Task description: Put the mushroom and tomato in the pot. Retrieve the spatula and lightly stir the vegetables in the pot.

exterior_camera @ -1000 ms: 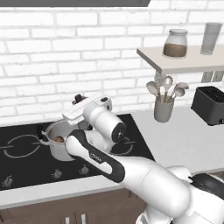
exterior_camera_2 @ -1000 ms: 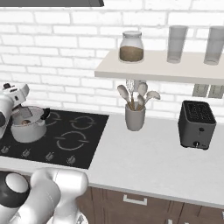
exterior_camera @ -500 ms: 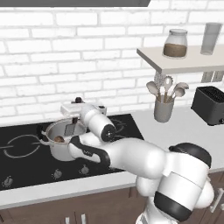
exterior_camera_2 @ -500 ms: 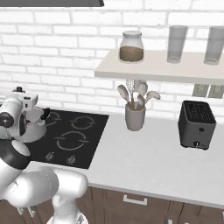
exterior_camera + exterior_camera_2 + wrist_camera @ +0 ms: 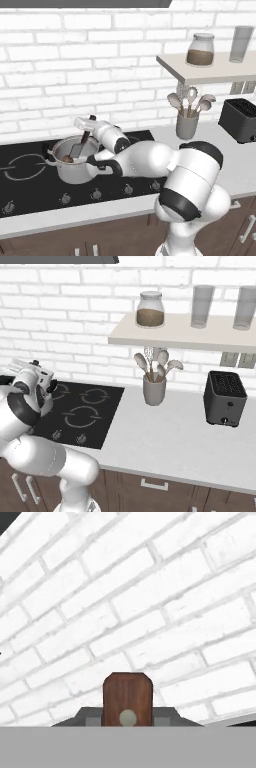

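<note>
Gripper (image 5: 90, 126) sits clenched on the spatula's handle just above the far right rim of the pot (image 5: 75, 172), with the arm reaching in from the right over the hob (image 5: 30, 192). In the hand view the reddish-brown butt of the spatula (image 5: 128, 698) stands up square between the dark tips, so the hold looks centred and the tool runs straight on from the hand. Seen from the left base camera, the spatula (image 5: 81, 142) has its long axis sloping down and to the left from the gripper, handle high at the far right, flat grey head low inside the pot, near the middle of its mouth. The mushroom (image 5: 66, 159) lies as a small brown lump against the left inner wall, just left of and slightly below the head; whether the two touch I cannot tell. A second vegetable is not clear to me inside the pot. So the stir turns on this: the lumps lie left of the blade and the pot's wall is close behind them, which suggests a short sweep leftward and round, kept low and gentle so the head does not knock the rim or push the pot along the hob.
</note>
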Motion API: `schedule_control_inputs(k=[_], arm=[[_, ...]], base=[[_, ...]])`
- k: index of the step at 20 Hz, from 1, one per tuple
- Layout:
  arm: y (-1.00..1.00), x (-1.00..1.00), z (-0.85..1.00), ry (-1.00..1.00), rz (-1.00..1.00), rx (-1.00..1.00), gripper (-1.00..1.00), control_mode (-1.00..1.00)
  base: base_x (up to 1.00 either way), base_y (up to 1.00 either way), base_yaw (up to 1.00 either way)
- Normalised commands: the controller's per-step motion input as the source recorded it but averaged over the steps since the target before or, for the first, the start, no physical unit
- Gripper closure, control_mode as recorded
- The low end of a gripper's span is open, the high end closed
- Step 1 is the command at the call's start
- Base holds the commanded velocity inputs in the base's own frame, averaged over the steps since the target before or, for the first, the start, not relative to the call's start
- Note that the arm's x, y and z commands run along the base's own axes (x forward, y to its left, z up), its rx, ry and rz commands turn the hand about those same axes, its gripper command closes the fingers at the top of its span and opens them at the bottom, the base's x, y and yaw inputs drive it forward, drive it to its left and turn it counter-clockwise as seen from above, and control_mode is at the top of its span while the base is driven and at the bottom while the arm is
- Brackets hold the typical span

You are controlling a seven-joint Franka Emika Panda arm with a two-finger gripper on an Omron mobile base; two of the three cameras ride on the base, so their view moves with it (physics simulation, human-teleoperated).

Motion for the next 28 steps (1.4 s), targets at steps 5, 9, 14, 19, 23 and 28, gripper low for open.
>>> schedule_control_inputs(k=[5, 9, 14, 19, 23, 28], arm=[[0.14, 0.05, -0.06, 0.12, -0.07, 0.01, 1.0, -1.0], [0.26, 0.12, 0.0, 0.02, -0.06, -0.09, 1.0, -1.0], [0.4, 0.01, -0.12, 0.01, -0.03, -0.27, 1.0, -1.0], [0.5, 0.13, -0.24, 0.0, 0.0, -0.29, 1.0, -1.0], [0.63, 0.42, -0.45, 0.03, 0.01, -0.11, 1.0, -1.0], [0.59, 0.26, -0.57, -0.05, 0.09, -0.03, 1.0, -1.0]], base=[[0.0, 0.0, 0.0], [0.0, 0.0, 0.0], [0.0, 0.0, 0.0], [0.0, 0.0, 0.0], [0.0, 0.0, 0.0], [0.0, 0.0, 0.0]])
